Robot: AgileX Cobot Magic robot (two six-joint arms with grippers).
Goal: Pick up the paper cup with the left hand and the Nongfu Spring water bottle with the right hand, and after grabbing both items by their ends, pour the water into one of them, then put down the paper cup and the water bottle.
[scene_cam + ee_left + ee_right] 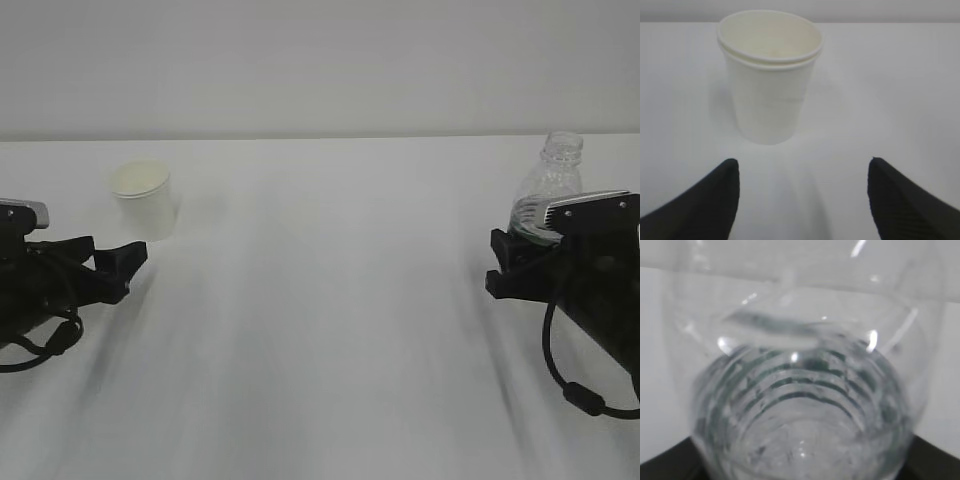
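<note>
- The cup [146, 200] is stood upright on the white table [320, 330], at the far left in the exterior view.
- In the left wrist view, the cup [769, 75] is seen with a doubled rolled rim and a pale cream inside; no contents can be made out.
- The left hand [125, 262] is held low over the table, just beside the cup on its near side, and no contact with the cup is shown.
- The left jaws are spread wide. Both fingertips [715, 192] are seen at the bottom of the left wrist view, with the cup beyond the gap, left of its middle, and apart from them.
- The bottle [551, 190] is stood at the far right, uncapped, with its neck and shoulder visible above the right hand [520, 262].
- In the right wrist view, the bottle [800, 405] fills the frame and sits between the dark fingers [935, 465], whose tips show at the bottom corners.
- The right jaws are set at a middling width around the lower body of the bottle; whether it is actually gripped cannot be told.
- Water [805, 440] is visible in the ribbed lower part of the bottle.
- The cup and the bottle are placed well apart.
</note>
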